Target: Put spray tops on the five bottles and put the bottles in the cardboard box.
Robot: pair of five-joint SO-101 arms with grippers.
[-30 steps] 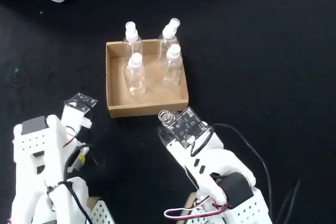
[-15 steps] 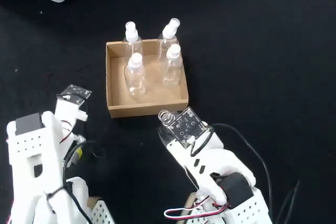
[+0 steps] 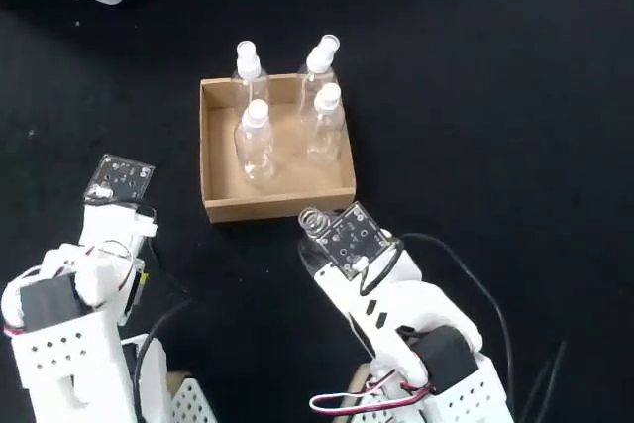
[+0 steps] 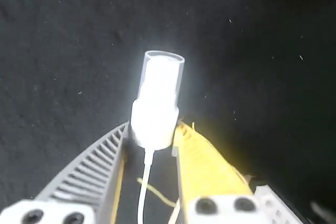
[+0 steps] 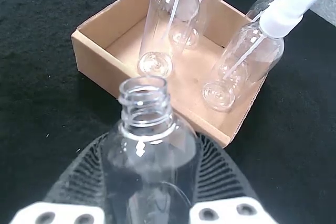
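The left claw is clenched on a spray top above the table. Four capped bottles stand in the cardboard box. Just beside it, the right claw grips the fifth bottle, which is yet to be capped and boxed.

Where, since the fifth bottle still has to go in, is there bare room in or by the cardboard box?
In the cardboard box, bare floor runs along the near wall and the left wall, widest at the near left corner. The four capped bottles crowd its far and right part. The black table right of the box is bare too.
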